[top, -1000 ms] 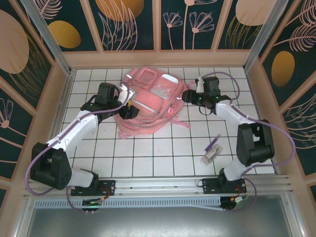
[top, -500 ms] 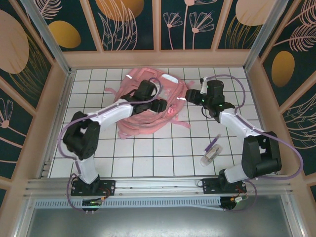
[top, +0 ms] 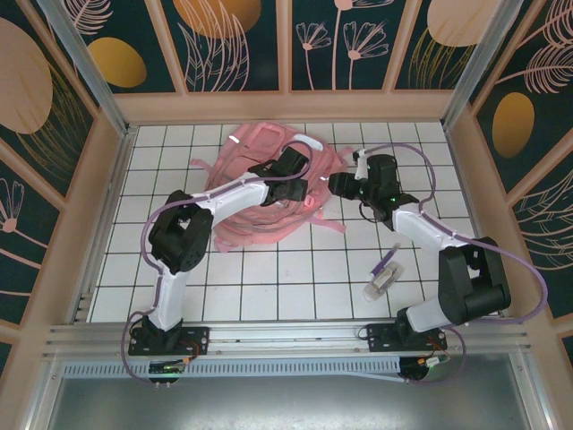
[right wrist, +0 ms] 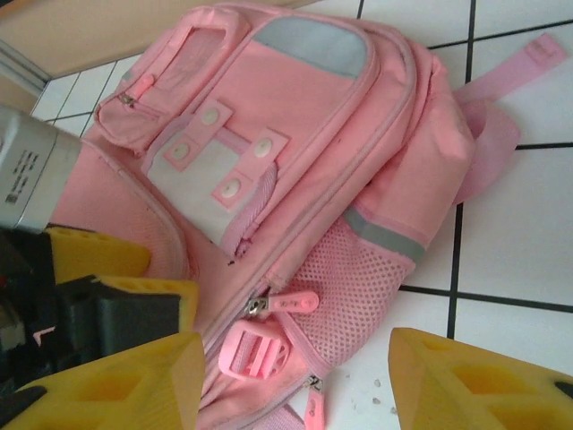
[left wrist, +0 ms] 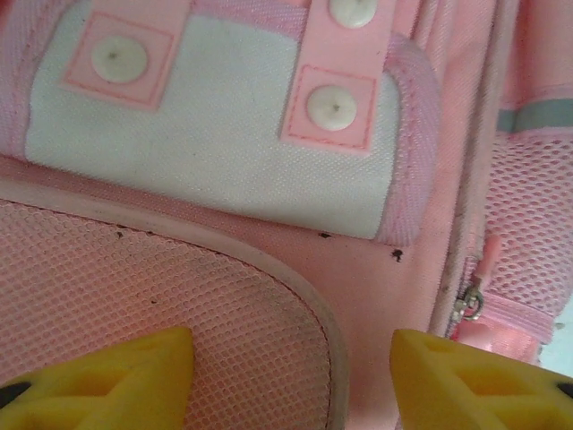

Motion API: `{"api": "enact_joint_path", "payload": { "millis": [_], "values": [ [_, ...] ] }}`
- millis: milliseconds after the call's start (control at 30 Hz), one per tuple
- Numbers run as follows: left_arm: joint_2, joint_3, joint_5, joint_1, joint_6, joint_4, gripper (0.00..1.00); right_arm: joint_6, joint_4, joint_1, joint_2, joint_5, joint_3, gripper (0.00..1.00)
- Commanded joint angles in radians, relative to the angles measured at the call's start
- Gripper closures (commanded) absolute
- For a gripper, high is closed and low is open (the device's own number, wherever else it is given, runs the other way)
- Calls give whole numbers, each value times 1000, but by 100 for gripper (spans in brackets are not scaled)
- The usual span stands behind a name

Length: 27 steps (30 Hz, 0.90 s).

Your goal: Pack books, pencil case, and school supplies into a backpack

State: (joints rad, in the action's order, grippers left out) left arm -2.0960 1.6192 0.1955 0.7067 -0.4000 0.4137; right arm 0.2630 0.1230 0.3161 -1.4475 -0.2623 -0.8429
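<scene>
Backpack [top: 269, 224] lies pink at the far middle of the tabletop [top: 269, 278]. I see my left end effector [left wrist: 286, 376] spread just above its front, gripping nothing. My right end effector [right wrist: 291, 385] is spread too, empty, beside its zip side. The purple pen [top: 387, 262] and the tube [top: 378, 285] lie together, well apart from it.

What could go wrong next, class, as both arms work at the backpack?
1. The left gripper and right gripper stand close beside the backpack and could collide.
2. The zipper looks closed; tugging may drag the soft bag.
3. The right arm could knock the pen and tube beside it.
</scene>
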Motion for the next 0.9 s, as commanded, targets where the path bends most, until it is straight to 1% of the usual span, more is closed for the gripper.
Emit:
{"api": "enact_joint_path", "payload": {
  "millis": [0, 33, 100, 133, 267, 333, 367, 467, 533, 567, 633, 700, 867],
  "values": [
    [-44, 50, 41, 5, -31, 96, 48, -24, 70, 3, 5, -75, 36, 44],
    [-50, 58, 52, 5, -32, 106, 60, -34, 88, 3, -2, -122, 44, 45],
    [-45, 67, 76, 5, -20, 117, 87, -65, 120, 8, -17, -215, 55, 45],
    [-36, 74, 70, 5, -2, 119, 100, -90, 127, 13, -27, -258, 59, 45],
    [19, 105, 28, 2, 39, 121, 100, -174, 172, 18, -74, -399, 57, 43],
    [52, 116, 12, 3, 41, 128, 100, -288, 209, 23, -118, -493, 46, 41],
    [64, 118, 4, 4, 47, 131, 100, -337, 222, 30, -136, -509, 37, 40],
    [96, 129, -2, 3, 55, 153, 100, -500, 288, 53, -176, -530, 33, 40],
    [118, 131, -25, 1, 53, 159, 100, -653, 396, 79, -180, -533, 80, 39],
    [128, 128, -40, 1, 45, 157, 100, -717, 484, 91, -179, -532, 113, 39],
    [146, 120, -68, 0, 39, 146, 100, -738, 647, 103, -199, -512, 157, 39],
    [160, 106, -89, -1, 35, 134, 100, -730, 744, 105, -239, -492, 158, 40],
    [189, 81, -167, -9, 14, 103, 100, -782, 758, 125, -307, -413, 123, 41]
  ]
}}
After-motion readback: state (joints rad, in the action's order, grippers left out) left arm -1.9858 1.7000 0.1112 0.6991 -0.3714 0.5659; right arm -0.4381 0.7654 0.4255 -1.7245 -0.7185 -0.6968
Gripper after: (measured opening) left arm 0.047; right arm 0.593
